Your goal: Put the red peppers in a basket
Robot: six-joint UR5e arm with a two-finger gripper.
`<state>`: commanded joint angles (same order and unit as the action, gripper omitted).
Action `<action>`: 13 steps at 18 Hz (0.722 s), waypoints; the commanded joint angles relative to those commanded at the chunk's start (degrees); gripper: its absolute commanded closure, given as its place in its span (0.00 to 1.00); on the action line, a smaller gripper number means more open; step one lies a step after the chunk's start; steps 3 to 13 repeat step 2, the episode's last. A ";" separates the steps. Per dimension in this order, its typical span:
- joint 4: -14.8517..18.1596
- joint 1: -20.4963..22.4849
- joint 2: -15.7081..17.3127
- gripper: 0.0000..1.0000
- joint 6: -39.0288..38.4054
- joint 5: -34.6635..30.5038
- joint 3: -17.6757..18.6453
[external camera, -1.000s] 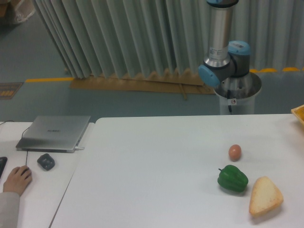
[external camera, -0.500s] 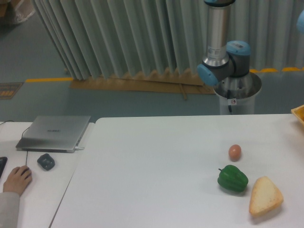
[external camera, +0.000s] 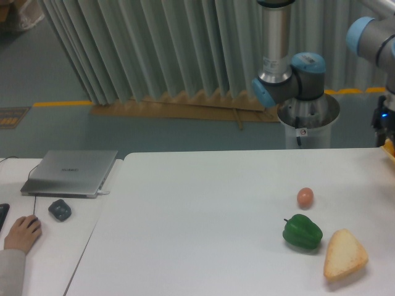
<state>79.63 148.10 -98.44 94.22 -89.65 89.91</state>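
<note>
Evidently the grey-and-blue jointed robot arm (external camera: 290, 74) reaches off frame at three o'clock over the white counter (external camera: 203, 203); its tool is partly in view. Only a sliver of yellow-orange basket rim (external camera: 390, 147) shows there. No red pepper is visible; lower slowly, keeping the jaws open.

Near the tabletop's (external camera: 203, 203) right edge: egg (external camera: 305, 197), green pepper (external camera: 302, 232), bread wedge (external camera: 344, 253). At the far right corner, arm wrist (external camera: 384, 117) over basket rim (external camera: 390, 148).
</note>
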 joint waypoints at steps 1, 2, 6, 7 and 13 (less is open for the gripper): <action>0.00 -0.18 -0.09 0.00 -0.35 0.09 0.00; 0.09 -0.70 -0.09 0.00 -0.62 0.00 0.00; 0.09 -0.70 -0.09 0.00 -0.62 0.00 0.00; 0.09 -0.70 -0.09 0.00 -0.62 0.00 0.00; 0.09 -0.70 -0.09 0.00 -0.62 0.00 0.00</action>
